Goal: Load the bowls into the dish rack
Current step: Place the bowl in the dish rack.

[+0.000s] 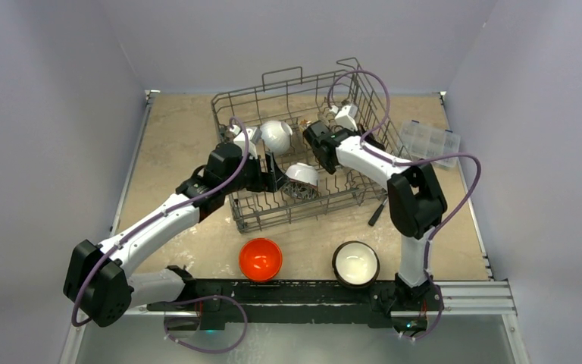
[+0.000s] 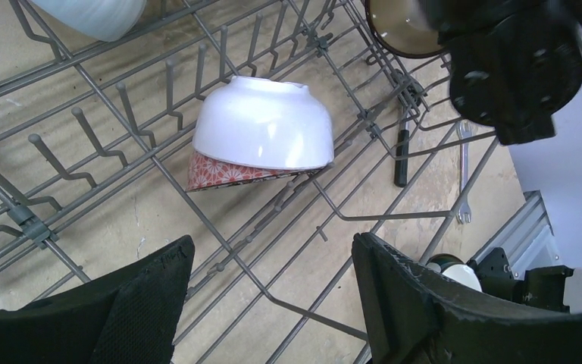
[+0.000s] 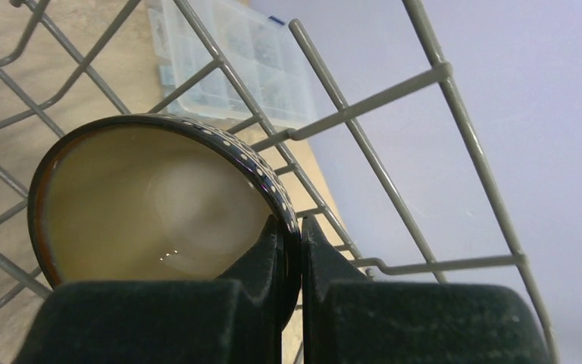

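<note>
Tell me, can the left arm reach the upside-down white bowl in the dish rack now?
Probably yes: the open left tool faces the white bowl inside the dish rack, and nothing stands between them.

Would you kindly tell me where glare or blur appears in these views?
Left wrist view: soft glare on the white bowl. Right wrist view: hazy highlight inside the dark bowl, clear box behind it blurred. Top view: evenly lit, orange bowl oversaturated.
</note>
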`<state>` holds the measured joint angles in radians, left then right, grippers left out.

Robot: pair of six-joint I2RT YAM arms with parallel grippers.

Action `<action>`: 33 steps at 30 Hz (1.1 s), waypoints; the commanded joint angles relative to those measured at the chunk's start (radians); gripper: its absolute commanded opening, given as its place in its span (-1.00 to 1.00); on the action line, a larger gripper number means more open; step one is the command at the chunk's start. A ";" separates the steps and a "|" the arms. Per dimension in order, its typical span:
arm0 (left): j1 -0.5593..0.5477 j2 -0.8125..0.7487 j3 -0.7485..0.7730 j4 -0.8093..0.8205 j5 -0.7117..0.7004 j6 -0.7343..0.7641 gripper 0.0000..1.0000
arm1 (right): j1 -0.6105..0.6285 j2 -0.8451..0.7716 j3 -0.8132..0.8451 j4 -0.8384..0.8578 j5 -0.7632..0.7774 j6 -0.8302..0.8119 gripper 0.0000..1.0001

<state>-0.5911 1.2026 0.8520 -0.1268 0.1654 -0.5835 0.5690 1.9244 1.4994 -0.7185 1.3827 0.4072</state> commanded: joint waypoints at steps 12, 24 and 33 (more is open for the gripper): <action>0.006 -0.044 -0.002 0.019 0.008 0.007 0.49 | 0.115 0.186 0.038 -0.403 0.269 0.344 -0.74; 0.007 -0.025 0.001 0.026 0.011 0.008 0.49 | 0.196 0.177 0.061 -0.405 0.161 0.342 0.10; 0.008 -0.017 0.007 0.032 0.015 0.011 0.49 | 0.181 0.124 0.151 -0.403 0.039 0.344 0.47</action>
<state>-0.5892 1.1858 0.8520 -0.1284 0.1715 -0.5831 0.7639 2.1063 1.5761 -1.1164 1.4921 0.7155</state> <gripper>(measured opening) 0.744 0.693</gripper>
